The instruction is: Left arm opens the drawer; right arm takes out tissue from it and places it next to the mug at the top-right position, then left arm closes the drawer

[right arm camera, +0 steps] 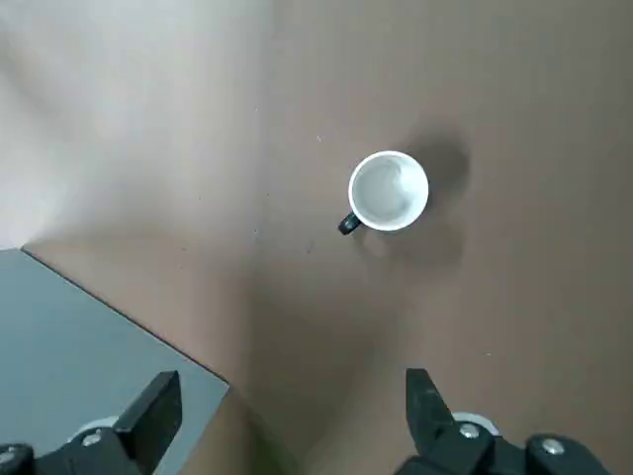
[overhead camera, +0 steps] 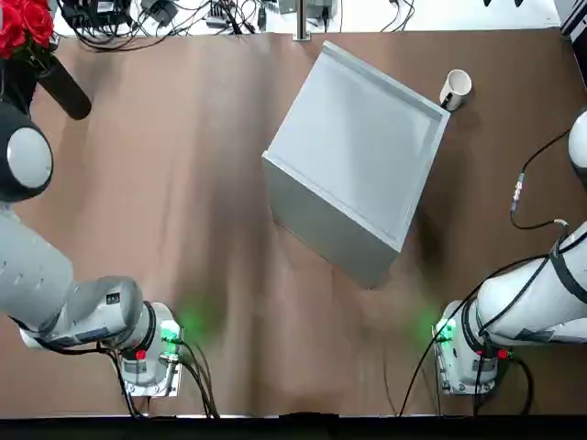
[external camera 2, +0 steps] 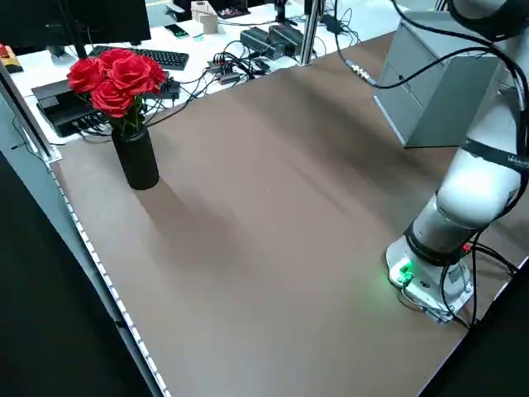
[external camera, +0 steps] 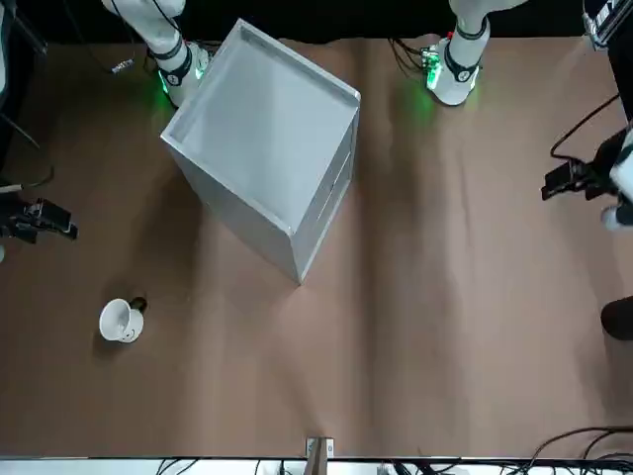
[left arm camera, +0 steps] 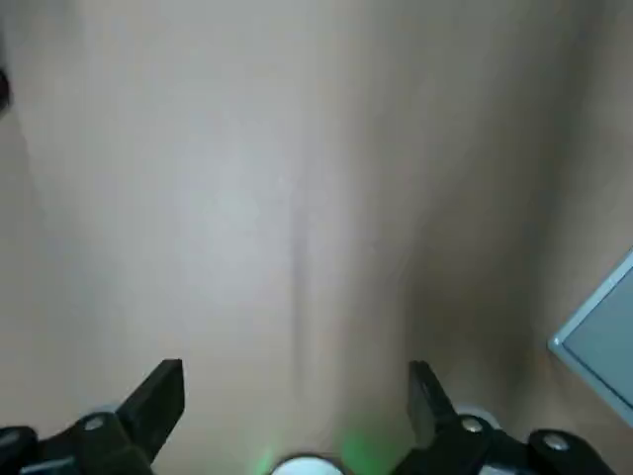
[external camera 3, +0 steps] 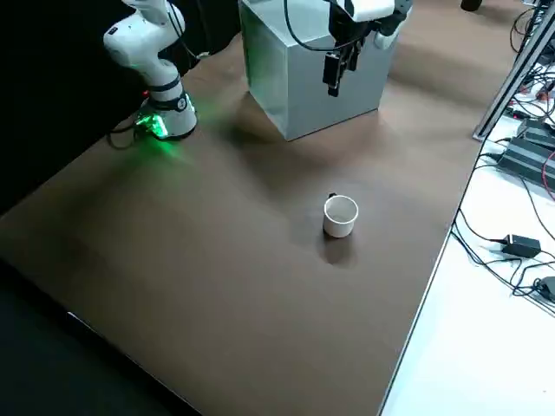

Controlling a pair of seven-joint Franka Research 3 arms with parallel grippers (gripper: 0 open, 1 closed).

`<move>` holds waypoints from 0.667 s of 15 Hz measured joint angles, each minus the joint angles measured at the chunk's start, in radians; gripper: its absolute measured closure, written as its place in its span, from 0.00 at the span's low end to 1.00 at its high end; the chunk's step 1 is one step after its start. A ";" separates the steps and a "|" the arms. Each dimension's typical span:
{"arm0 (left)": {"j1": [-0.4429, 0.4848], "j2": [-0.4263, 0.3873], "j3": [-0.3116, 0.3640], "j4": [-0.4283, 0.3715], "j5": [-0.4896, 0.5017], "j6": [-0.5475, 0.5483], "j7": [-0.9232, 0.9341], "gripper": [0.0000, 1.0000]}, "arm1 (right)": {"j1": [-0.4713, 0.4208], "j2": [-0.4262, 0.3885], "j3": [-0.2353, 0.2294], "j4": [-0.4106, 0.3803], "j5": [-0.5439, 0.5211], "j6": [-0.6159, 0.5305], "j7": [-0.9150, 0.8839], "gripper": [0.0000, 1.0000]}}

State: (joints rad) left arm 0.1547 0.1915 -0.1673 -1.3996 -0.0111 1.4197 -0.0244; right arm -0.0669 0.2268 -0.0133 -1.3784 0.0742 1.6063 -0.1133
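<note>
The grey cabinet stands askew mid-table, and its drawer is pushed fully in, so the tissue is hidden. A white mug stands upright just off the cabinet's far right corner. My left gripper hangs open over bare table well to the left of the cabinet, whose corner shows at the edge of the left wrist view. High over the right side my right gripper is open and empty, looking down on the mug and a cabinet corner. The front view shows both grippers near its side edges.
A black vase of red roses stands at the table's far left corner. Cables, a keyboard and power bricks lie beyond the far edge. Bare brown tabletop stretches between the left arm and the cabinet.
</note>
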 joint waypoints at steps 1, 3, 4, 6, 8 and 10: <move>0.000 0.023 0.000 -0.002 -0.002 -0.018 -0.003 0.00 | 0.000 0.000 0.000 0.000 0.000 0.000 0.000 0.00; -0.002 0.057 -0.001 -0.015 -0.003 -0.056 -0.012 0.02 | 0.002 0.000 0.002 0.000 0.000 0.000 0.000 0.00; -0.002 0.067 -0.002 -0.031 -0.006 -0.065 -0.015 0.04 | 0.004 0.000 0.003 0.000 0.000 0.000 0.000 0.00; -0.002 0.077 -0.002 -0.071 -0.013 -0.074 -0.016 0.24 | 0.009 0.000 0.003 0.000 0.000 0.000 0.000 0.00; -0.002 0.088 -0.002 -0.117 -0.024 -0.077 -0.016 0.43 | 0.010 0.000 0.003 0.000 0.000 0.000 0.000 0.00; -0.002 0.116 -0.002 -0.149 -0.085 -0.098 -0.022 0.62 | 0.010 0.000 0.003 0.000 0.000 0.000 0.000 0.00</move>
State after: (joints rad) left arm 0.1531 0.3074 -0.1692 -1.5488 -0.0966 1.3213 -0.0468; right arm -0.0565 0.2268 -0.0103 -1.3789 0.0743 1.6058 -0.1133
